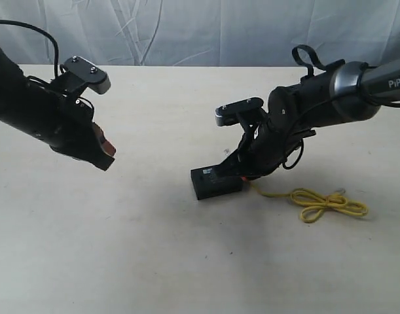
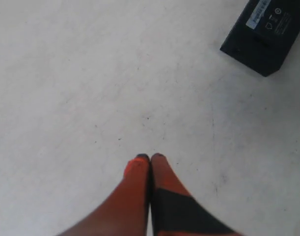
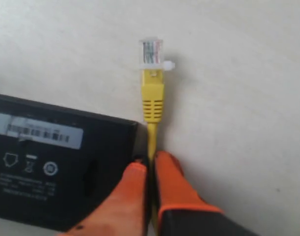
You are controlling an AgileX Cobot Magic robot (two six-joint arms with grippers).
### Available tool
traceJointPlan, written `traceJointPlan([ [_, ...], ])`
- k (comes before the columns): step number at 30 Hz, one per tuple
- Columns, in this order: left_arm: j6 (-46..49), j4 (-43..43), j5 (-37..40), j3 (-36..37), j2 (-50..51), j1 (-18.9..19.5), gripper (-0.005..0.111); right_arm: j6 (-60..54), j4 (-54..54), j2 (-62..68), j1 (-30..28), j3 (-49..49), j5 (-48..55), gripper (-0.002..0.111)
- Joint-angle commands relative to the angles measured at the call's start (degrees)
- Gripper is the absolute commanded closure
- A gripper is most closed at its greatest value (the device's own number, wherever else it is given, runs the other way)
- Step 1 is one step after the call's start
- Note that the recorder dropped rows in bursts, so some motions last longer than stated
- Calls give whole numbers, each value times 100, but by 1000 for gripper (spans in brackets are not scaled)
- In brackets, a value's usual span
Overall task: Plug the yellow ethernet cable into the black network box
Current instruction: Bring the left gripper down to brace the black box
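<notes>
The black network box (image 1: pixel 215 181) lies flat near the table's middle, label side up; it also shows in the left wrist view (image 2: pixel 264 33) and the right wrist view (image 3: pixel 56 172). My right gripper (image 3: pixel 150 161) is shut on the yellow ethernet cable (image 3: pixel 152 103) just behind its clear plug (image 3: pixel 150 51), which sticks out past the box's corner and is outside the box. The cable's loose loops (image 1: pixel 324 204) lie on the table to the right. My left gripper (image 2: pixel 150 158) is shut and empty, hovering above bare table left of the box (image 1: pixel 107 154).
A pale wrinkled cloth backdrop (image 1: pixel 200 29) runs behind the table's far edge. The beige tabletop (image 1: pixel 154 255) stretches bare in front of the box and between the arms.
</notes>
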Motion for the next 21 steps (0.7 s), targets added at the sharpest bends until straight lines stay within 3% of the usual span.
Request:
traceJointPlan([
  [1, 469, -487, 30, -25, 35, -35, 107, -39, 56, -88, 17, -26, 70, 109],
  [3, 1023, -1109, 265, -232, 227, -35, 107, -39, 41, -403, -46, -26, 265, 109],
  [8, 1416, -1191, 1101, -2009, 1557, -77, 107, -340, 3, -1334, -693, 155, 1303, 109],
  [13, 1623, -1279, 1725, -3249, 2749, -380, 107, -470, 19, -1565, 23, 1120, 1149, 109],
  [21, 2192, -1869, 2204, -3874, 3564, -627, 107, -516, 69, -1544, 912, 1284, 633, 109],
])
